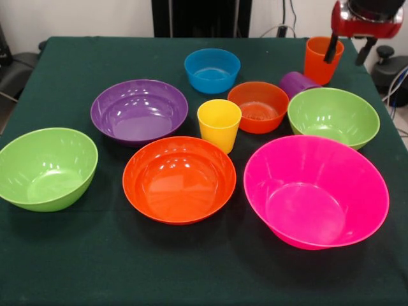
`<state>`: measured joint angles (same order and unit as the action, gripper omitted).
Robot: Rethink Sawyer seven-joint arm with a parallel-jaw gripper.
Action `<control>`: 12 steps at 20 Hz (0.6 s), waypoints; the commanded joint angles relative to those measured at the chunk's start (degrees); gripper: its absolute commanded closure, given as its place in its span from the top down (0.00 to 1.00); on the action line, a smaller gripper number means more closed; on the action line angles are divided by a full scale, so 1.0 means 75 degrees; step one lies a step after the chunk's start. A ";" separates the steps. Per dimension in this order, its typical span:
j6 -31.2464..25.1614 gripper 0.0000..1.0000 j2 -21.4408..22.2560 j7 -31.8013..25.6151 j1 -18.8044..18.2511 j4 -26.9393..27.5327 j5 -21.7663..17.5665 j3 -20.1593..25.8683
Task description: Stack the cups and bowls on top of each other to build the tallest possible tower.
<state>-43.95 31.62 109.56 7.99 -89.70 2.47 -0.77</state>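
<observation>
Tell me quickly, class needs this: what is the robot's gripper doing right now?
Gripper: open, holding nothing; one finger shows in front of the orange cup, the other hangs outside its rim.

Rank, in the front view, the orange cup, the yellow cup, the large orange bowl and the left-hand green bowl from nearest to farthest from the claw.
1. The orange plastic tapered cup, right at the claw, top right.
2. The yellow plastic tapered cup, mid-table.
3. The large orange glossy round bowl, front centre.
4. The green glossy round bowl, far left edge.
</observation>
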 commanded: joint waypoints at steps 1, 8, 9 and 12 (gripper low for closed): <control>-0.0582 1.00 -0.1167 0.0817 -0.0063 0.1451 -0.0008 0.0403; -0.0881 1.00 -0.1643 0.0819 -0.0028 0.2268 0.0030 0.0376; -0.0897 1.00 -0.1720 0.0818 -0.0029 0.2374 0.0037 0.0379; -0.0904 1.00 -0.1890 0.0796 -0.0048 0.2575 0.0065 0.0417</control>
<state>-45.51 22.51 109.56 8.00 -78.17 2.54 -0.77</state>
